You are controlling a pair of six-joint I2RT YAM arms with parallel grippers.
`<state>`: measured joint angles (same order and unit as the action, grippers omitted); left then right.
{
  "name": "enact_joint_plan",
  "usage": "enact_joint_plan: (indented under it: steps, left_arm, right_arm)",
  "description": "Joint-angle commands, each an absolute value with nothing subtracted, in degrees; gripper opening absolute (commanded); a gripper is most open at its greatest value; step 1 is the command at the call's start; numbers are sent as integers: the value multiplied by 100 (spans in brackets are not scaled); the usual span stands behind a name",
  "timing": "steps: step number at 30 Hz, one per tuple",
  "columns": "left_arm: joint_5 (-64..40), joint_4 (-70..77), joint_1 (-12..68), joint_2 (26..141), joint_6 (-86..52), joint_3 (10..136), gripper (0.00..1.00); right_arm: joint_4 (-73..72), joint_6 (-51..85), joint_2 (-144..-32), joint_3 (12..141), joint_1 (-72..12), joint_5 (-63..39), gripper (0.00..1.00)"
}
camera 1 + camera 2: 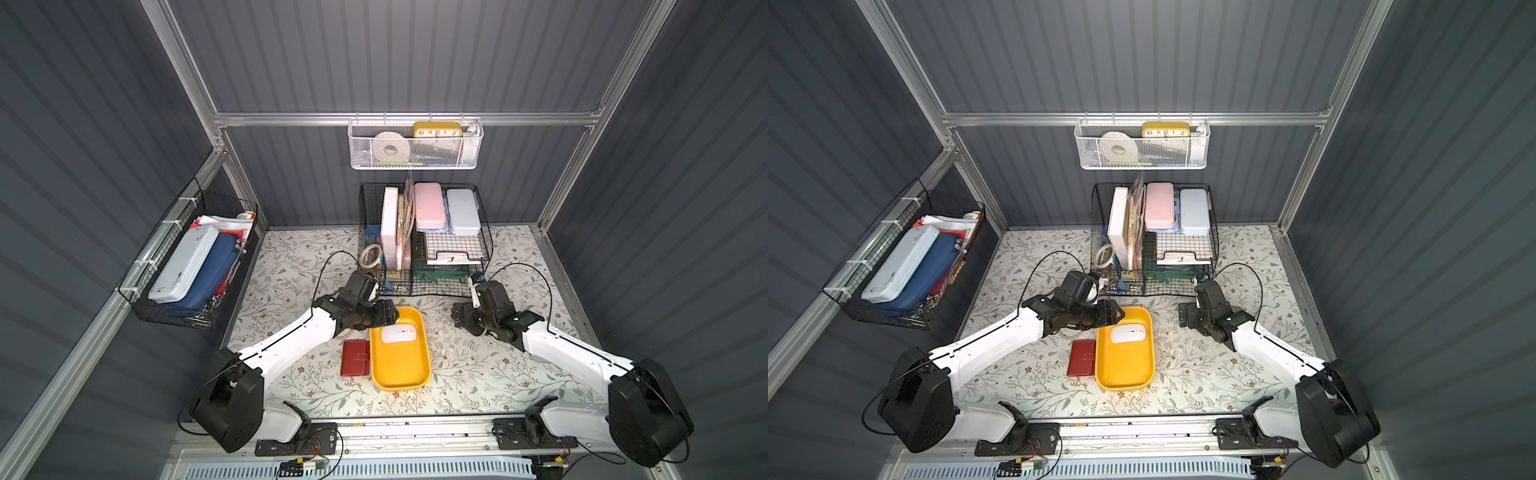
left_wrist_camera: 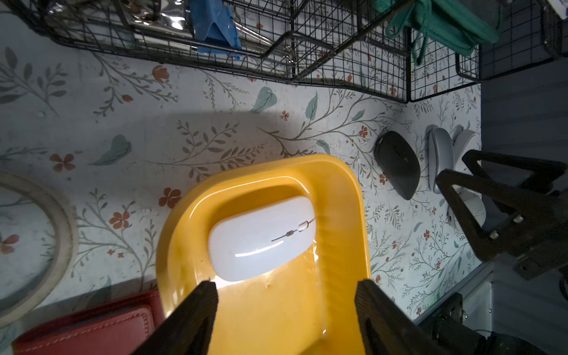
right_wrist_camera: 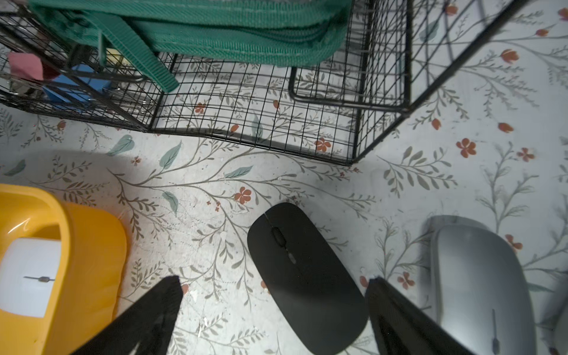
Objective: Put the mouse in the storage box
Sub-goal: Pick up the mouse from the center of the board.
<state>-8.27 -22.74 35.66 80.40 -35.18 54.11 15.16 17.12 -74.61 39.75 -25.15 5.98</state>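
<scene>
Left wrist view, centre: the white mouse (image 2: 261,238) lies flat in the storage box (image 2: 338,184), needing no hold, so the left gripper (image 2: 285,285) hangs spread and empty. The right gripper (image 3: 275,280), spread too, is poised over a black mouse (image 3: 304,276) on the desk (image 3: 215,190), likely the next pick. The only readable writing is the clock (image 1: 437,129) numerals 10, 11, 12, 1, 2.

Mouse (image 1: 399,333) in box (image 1: 401,372), 12 o'clock end; wallet (image 1: 355,358) just beside box at 9 o'clock; baskets (image 1: 457,245) at 12 o'clock.
</scene>
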Motion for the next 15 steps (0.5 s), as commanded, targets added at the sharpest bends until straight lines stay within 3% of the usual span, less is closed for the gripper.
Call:
enact_joint_plan:
  steps: [1,15]
  left_arm:
    - [-776,-2435,3576,7897,-3366,5317,76]
    - [-789,-2388,3577,7822,-3329,5241,79]
  right_arm:
    - [1794,1719,-7741,4232,-2379,147,99]
    - [2012,1652,-8763,4705,-1807,-525,99]
